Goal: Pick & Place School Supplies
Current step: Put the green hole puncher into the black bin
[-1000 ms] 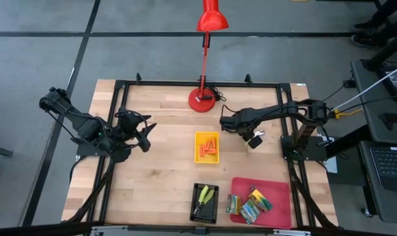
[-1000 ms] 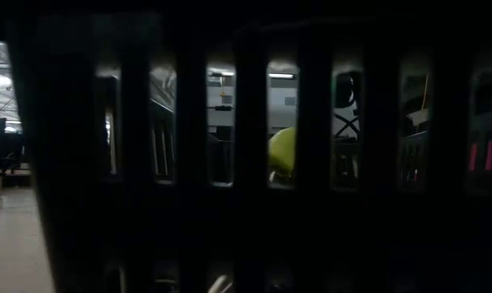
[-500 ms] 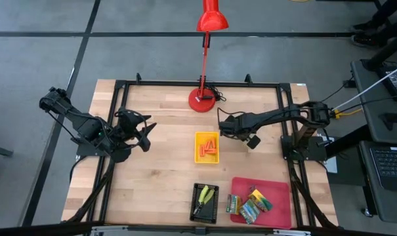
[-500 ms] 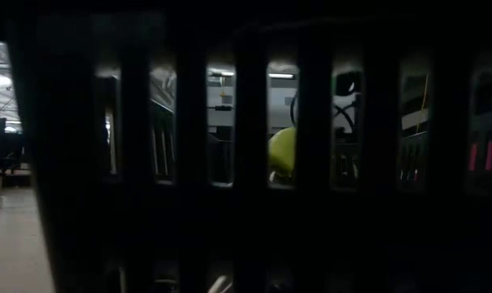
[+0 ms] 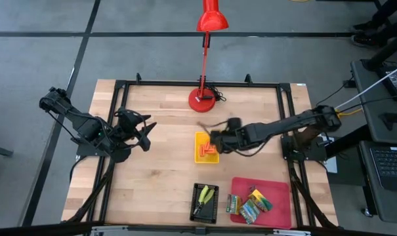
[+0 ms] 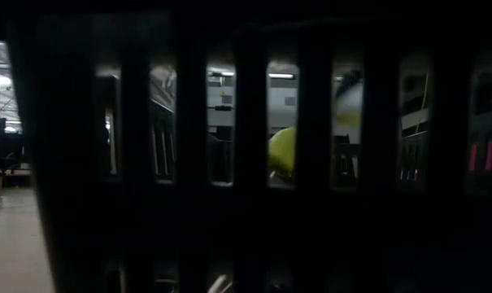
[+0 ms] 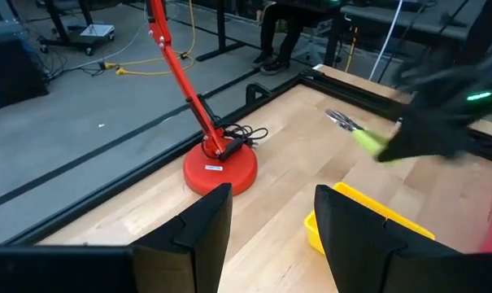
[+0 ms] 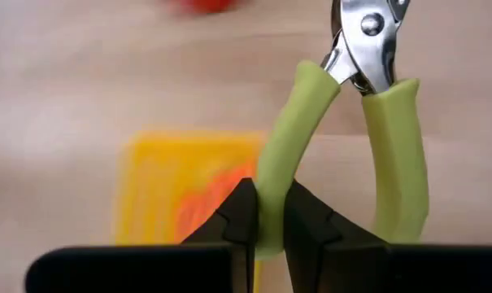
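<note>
High view, right arm: it reaches across the table [image 5: 152, 170] toward the middle; the right gripper [image 5: 214, 139] sits at the edge of the yellow tray [image 5: 201, 139], blurred.
High view, left arm: it is folded at the table's left side, with the left gripper [image 5: 146, 134] well apart from the trays.
High view, orange sticks [image 5: 208, 149]: they lie inside the yellow tray.
High view, black tray [image 5: 193, 208]: near the front edge, it holds green-handled pliers [image 5: 204, 195].
High view, red tray [image 5: 280, 193]: right of the black tray, it holds the printed boxes [image 5: 252, 206].
High view, red lamp [image 5: 203, 98]: its base stands at the back of the table.
Low view: dark bars fill the picture; neither gripper can be made out.
Left wrist view, left gripper [image 7: 272, 228]: its fingers stand apart with nothing between them.
Left wrist view, beyond: the lamp base [image 7: 219, 168] and a corner of the yellow tray [image 7: 367, 216] show; the right arm is a dark blur carrying pliers [image 7: 355, 132].
Right wrist view, right gripper [image 8: 268, 213]: the fingers are clamped on one green handle of a pair of pliers [image 8: 343, 122], metal head pointing away.
Right wrist view, below: the yellow tray [image 8: 156, 175] with orange sticks [image 8: 209, 199] lies on the wood under the pliers.
</note>
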Controlling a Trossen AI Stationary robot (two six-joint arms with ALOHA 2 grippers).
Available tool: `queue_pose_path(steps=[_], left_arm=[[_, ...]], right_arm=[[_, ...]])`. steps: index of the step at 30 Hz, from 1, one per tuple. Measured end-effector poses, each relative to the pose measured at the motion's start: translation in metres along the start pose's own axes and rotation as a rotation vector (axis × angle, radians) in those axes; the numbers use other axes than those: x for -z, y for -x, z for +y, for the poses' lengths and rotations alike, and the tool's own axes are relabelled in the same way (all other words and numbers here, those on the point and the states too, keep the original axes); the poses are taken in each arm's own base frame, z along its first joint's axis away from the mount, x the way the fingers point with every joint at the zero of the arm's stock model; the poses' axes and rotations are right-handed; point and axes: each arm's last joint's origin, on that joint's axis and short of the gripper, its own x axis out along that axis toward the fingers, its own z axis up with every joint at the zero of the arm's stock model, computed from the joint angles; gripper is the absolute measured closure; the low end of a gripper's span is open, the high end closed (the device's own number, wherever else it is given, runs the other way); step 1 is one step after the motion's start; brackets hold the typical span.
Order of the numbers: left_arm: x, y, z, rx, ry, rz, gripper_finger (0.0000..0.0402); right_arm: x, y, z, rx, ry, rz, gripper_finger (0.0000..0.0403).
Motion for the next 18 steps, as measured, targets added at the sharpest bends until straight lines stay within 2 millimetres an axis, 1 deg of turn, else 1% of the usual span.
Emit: queue_pose_path(steps=[2, 4, 6, 8, 10, 12, 15, 18], left_arm=[[0.0, 0.0, 0.0, -0.001, -0.008, -0.001, 0.0229], [0.0, 0.0, 0.0, -0.001, -0.023, 0.0, 0.0229], [0.0, 0.0, 0.0, -0.001, -0.031, -0.001, 0.0229], [0.0, 0.0, 0.0, -0.001, -0.034, 0.0, 0.0229], [0.0, 0.0, 0.0, -0.001, -0.024, 0.0, 0.0229], [0.0, 0.0, 0.0, 0.005, -0.016, 0.008, 0.0229], [0.001, 0.0, 0.0, 0.018, 0.001, 0.028, 0.0229], [0.001, 0.0, -0.001, 0.023, 0.019, 0.036, 0.0229]], right_arm=[[0.008, 0.027, 0.019, -0.126, 0.272, 0.033, 0.0365], [0.024, 0.051, 0.035, -0.283, 0.541, 0.095, 0.0365], [0.04, 0.069, 0.04, -0.389, 0.797, 0.174, 0.0365], [0.052, 0.08, 0.038, -0.457, 1.025, 0.261, 0.0365], [0.058, 0.081, 0.029, -0.461, 1.251, 0.325, 0.0365], [0.061, 0.081, 0.022, -0.466, 1.485, 0.353, 0.0365], [0.068, 0.074, 0.016, -0.538, 1.812, 0.39, 0.0365], [0.078, 0.064, 0.016, -0.628, 2.085, 0.392, 0.0365]])
